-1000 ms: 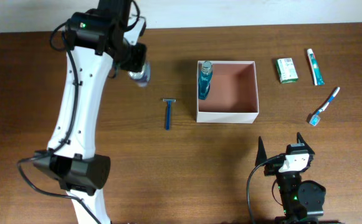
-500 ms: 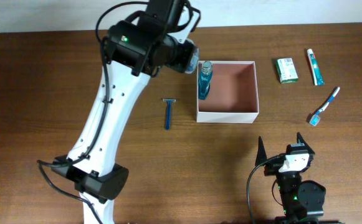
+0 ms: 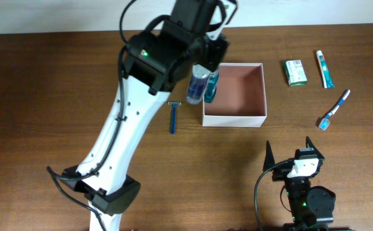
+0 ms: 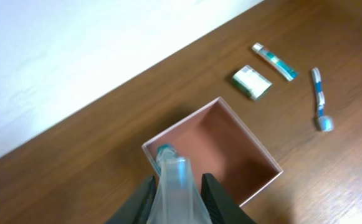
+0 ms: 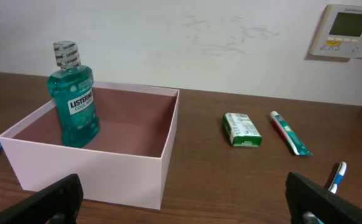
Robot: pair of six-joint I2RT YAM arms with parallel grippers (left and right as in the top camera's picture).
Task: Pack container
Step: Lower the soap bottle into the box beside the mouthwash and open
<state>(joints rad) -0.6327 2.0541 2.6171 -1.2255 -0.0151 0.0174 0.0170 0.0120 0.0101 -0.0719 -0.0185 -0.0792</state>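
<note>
My left arm (image 3: 128,122) stretches from the table's (image 3: 45,96) near edge up and across to the container's (image 3: 234,118) left side, wrist bent so its camera looks down into the box. My left tool (image 4: 179,186) is clamped on a clear bottle (image 4: 171,171), one finger (image 4: 213,190) pressed on each side, the cap pointing up toward the tool. From overhead the bottle shows just beside the mouthwash (image 3: 210,82), which stands upright in the container's left rear corner. My right tool (image 3: 290,151) sits low at the near edge with its jaws spread wide, holding nothing. Its camera alone shows the mouthwash label and a wall panel. Only the overhead view takes in the whole razor (image 3: 172,117), left of the container. Carton (image 3: 295,72), toothpaste (image 3: 325,68) and toothbrush (image 3: 334,110) lie to the right.
</note>
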